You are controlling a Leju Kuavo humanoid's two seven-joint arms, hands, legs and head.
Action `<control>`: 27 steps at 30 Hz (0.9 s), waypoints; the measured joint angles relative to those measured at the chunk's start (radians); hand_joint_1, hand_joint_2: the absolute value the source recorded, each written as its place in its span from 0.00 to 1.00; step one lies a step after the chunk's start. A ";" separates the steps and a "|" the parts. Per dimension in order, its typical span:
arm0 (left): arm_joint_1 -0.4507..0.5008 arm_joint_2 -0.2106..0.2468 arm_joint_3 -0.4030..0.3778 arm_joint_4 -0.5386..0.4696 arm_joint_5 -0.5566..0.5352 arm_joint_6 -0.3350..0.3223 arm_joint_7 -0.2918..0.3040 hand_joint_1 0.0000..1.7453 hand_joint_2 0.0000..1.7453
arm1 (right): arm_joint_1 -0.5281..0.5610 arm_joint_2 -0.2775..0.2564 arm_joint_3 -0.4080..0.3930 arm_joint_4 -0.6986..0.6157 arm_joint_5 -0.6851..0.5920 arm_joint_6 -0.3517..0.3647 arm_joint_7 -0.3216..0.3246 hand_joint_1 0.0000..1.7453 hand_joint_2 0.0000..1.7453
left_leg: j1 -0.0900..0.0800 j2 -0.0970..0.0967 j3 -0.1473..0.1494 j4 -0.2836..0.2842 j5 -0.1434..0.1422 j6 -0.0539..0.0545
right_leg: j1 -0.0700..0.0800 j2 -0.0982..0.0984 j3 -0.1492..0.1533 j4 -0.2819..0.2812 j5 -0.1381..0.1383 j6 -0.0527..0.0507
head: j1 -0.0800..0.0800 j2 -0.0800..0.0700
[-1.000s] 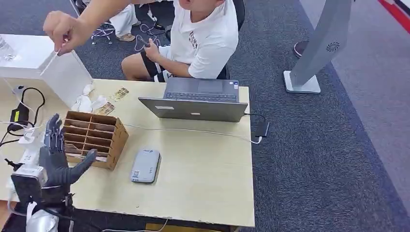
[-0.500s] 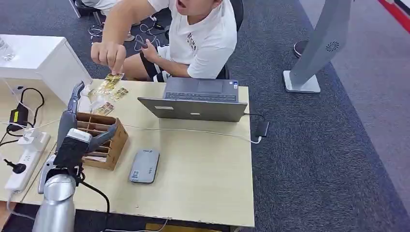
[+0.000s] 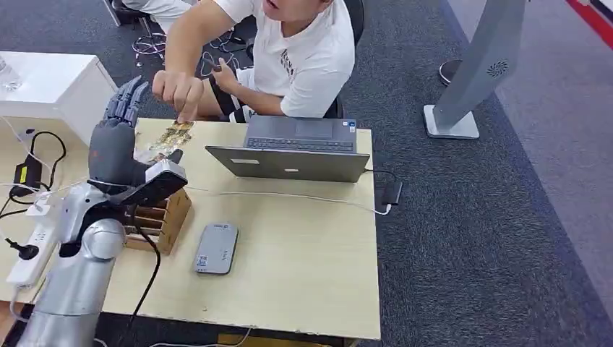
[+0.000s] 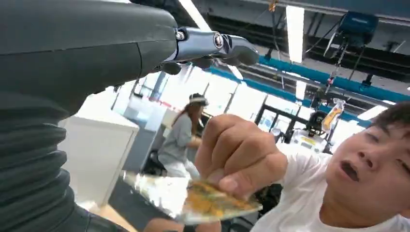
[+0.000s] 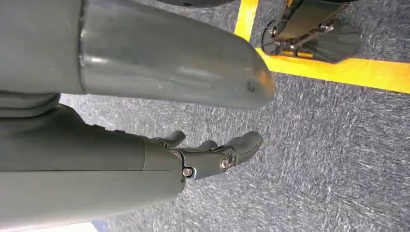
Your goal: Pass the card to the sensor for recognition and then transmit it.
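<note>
the left hand is raised above the far left part of the counter, over the wooden slotted box, with its fingers spread apart and pointing up toward the seated person. it holds nothing. in the left wrist view the thumb stands apart from the palm, with open space beneath it.

the card, gold and patterned, is pinched in the person's hand just beyond the robot's fingers, low over the far edge of the counter. in the left wrist view the card sits below the person's fingers, close in front of the robot's palm but not touching it.

the right hand hangs over grey carpet floor crossed by a yellow line; its fingers are loosely curved, apart from the thumb, and nothing is in them.

the grey sensor lies flat on the counter, just beside the wooden box and well apart from the card. an open laptop stands behind it, screen tilted toward the person. a cable runs across the counter to a black adapter hanging at the edge. a white power strip lies at the near left, and a white cabinet stands at the far left.
</note>
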 joint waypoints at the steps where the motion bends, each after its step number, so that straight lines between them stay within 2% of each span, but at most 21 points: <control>1: -0.014 0.010 -0.014 0.007 -0.023 0.012 0.006 0.00 1.00 | -0.001 -0.001 0.002 0.000 0.000 0.001 0.002 0.00 1.00 | 0.000 0.000 0.000 0.000 0.000 0.000 | 0.000 0.000 0.000 0.000 0.000 0.000 | 0.000 0.000; 7: -0.105 0.080 -0.102 0.067 -0.175 0.084 0.055 0.00 1.00 | -0.008 -0.007 0.018 0.000 0.025 0.005 0.010 0.00 1.00 | 0.000 0.000 0.000 0.000 0.000 0.000 | 0.000 0.000 0.000 0.000 0.000 0.000 | 0.000 0.000; 8: -0.120 0.089 -0.118 0.077 -0.202 0.095 0.063 0.47 1.00 | -0.009 -0.008 0.021 0.000 0.034 0.005 0.011 0.00 1.00 | 0.000 0.000 0.000 0.000 0.000 0.000 | 0.000 0.000 0.000 0.000 0.000 0.000 | 0.000 0.000; 9: -0.132 0.095 -0.130 0.084 -0.220 0.104 0.068 1.00 1.00 | -0.010 -0.009 0.023 0.000 0.036 0.005 0.014 0.00 1.00 | 0.000 0.000 0.000 0.000 0.000 0.000 | 0.000 0.000 0.000 0.000 0.000 0.000 | 0.000 0.000; 15: -0.177 0.132 -0.182 0.123 -0.326 0.146 0.101 1.00 1.00 | -0.012 -0.013 0.025 0.000 0.053 0.010 0.028 0.00 1.00 | 0.000 0.000 0.000 0.000 0.000 0.000 | 0.000 0.000 0.000 0.000 0.000 0.000 | 0.000 0.000; 27: -0.203 0.135 -0.222 0.163 -0.331 0.139 0.105 1.00 1.00 | -0.016 -0.015 0.032 0.000 0.064 0.016 0.031 0.00 1.00 | 0.000 0.000 0.000 0.000 0.000 0.000 | 0.000 0.000 0.000 0.000 0.000 0.000 | 0.000 0.000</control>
